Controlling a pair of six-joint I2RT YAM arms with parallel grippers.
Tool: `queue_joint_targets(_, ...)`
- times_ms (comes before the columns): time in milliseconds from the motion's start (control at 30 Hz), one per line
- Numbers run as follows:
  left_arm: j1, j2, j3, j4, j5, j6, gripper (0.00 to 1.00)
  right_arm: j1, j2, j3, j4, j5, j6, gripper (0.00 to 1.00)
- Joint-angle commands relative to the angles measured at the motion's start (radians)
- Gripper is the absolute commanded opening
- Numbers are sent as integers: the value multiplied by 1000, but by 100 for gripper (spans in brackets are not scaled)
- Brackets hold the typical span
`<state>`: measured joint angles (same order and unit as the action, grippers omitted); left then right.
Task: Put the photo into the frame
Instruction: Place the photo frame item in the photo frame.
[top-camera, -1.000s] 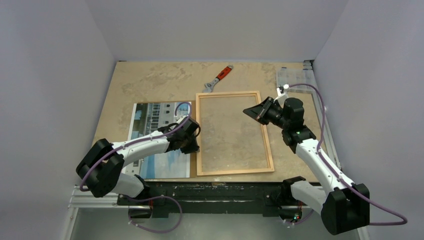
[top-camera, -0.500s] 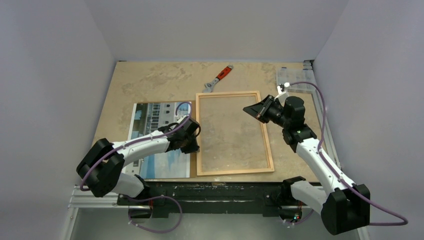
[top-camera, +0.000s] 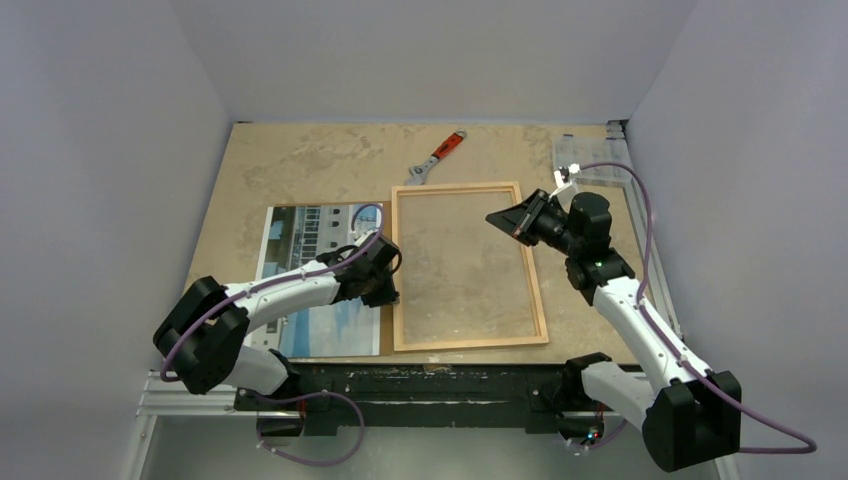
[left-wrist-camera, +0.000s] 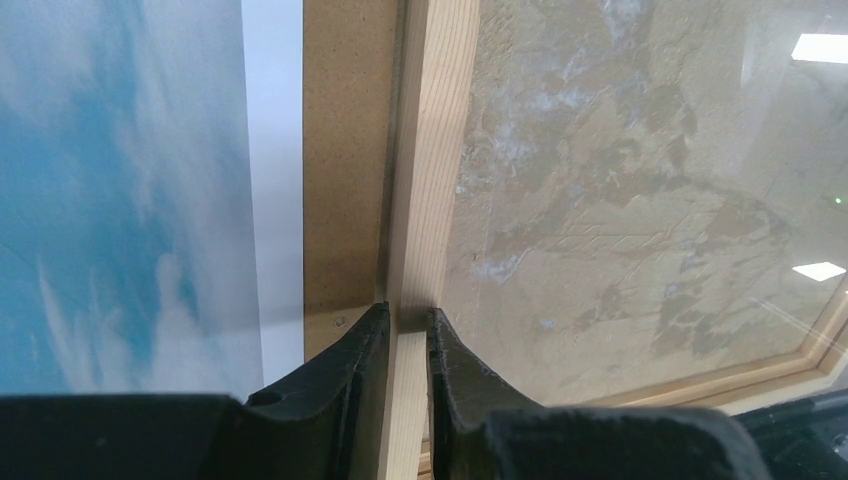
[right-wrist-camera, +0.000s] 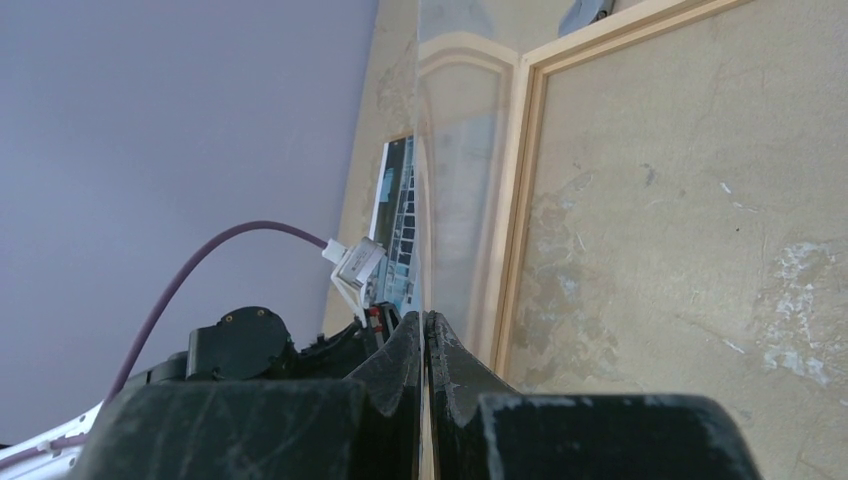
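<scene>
- Grey walls (top-camera: 420, 60) close in a brown, mottled board table (top-camera: 300, 160) on three sides.
- You have the photo (top-camera: 300, 225) lying flat and face up on the left half of the table. Its print of a white building and blue sky is showing, and your left arm crosses over its lower part.
- The frame (top-camera: 470, 343) lies flat just right of the photo. In the left wrist view a narrow band of brown backing board separates the photo's white margin (left-wrist-camera: 270, 180) from the pale wood strip (left-wrist-camera: 430, 150).
- Your left gripper (left-wrist-camera: 407, 318) is clamped on that left strip near its lower end, one black finger on each side of the wood.
- Your right gripper (top-camera: 500, 220) hangs above the frame's upper right part. In its wrist view its fingers (right-wrist-camera: 424, 318) are pressed together on a clear sheet (right-wrist-camera: 440, 200) seen nearly edge-on.
- You cannot tell whether that sheet is the frame's own glazing.
- Light reflections show on the glazing inside the frame.
- An orange-handled wrench (top-camera: 437, 157) lies beyond the frame's top edge.
- A clear plastic box (top-camera: 588, 155) sits at the far right corner.
</scene>
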<state>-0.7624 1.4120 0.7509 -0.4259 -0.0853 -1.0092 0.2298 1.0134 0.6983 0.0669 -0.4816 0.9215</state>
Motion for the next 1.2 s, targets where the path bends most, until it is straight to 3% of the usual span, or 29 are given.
queue_joint_targets(0,-6,23,10,-33,-15,27,18,1,-8,38,44,19,-24,0)
queue_joint_targets(1167,-6,38,16,-45,-16,34,15,2,75,-28,146,10,34,0)
